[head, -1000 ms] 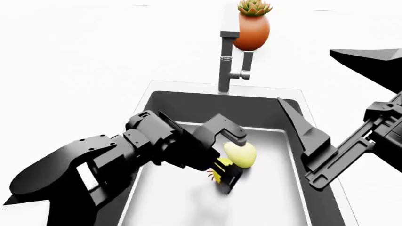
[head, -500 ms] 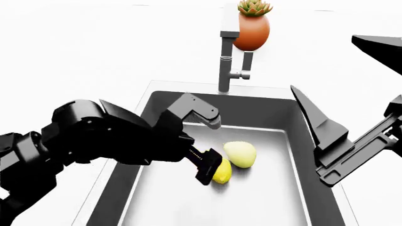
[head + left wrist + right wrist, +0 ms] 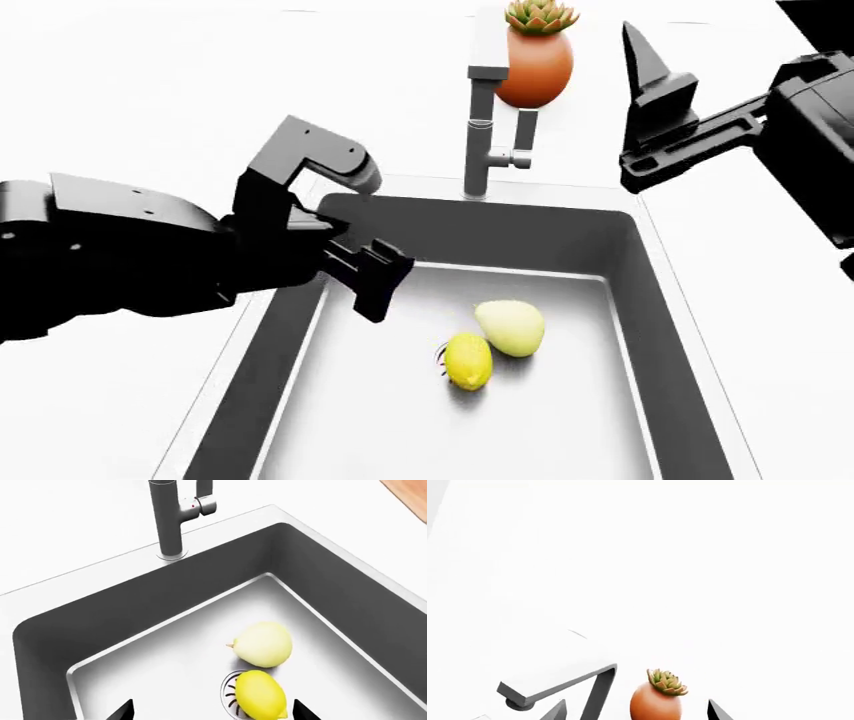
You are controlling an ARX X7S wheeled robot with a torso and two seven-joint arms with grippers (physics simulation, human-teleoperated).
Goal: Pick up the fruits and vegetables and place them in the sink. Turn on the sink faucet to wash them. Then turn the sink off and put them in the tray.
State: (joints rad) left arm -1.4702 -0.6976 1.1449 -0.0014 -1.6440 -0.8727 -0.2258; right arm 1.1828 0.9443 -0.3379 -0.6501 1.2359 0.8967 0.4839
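A bright yellow lemon lies on the sink floor over the round drain. The pale yellow-green fruit rests against it. Both show in the left wrist view, the lemon and the pale fruit. My left gripper hangs open above the sink's left side, holding nothing; its dark fingertips stand wide apart. The sink has dark walls. The faucet stands behind it, its lever at the side. High at the right, level with the faucet, my right gripper is open and empty. The tray is not clearly in view.
An orange-brown pot with a succulent stands just behind the faucet and also shows in the right wrist view as the pot, beside the faucet spout. A tan wooden corner lies past the sink's rim. White counter surrounds the basin.
My left gripper has let go of the lemon, risen and drawn back to the left. The lemon now lies on the drain. My right arm has lifted from beside the sink to faucet height.
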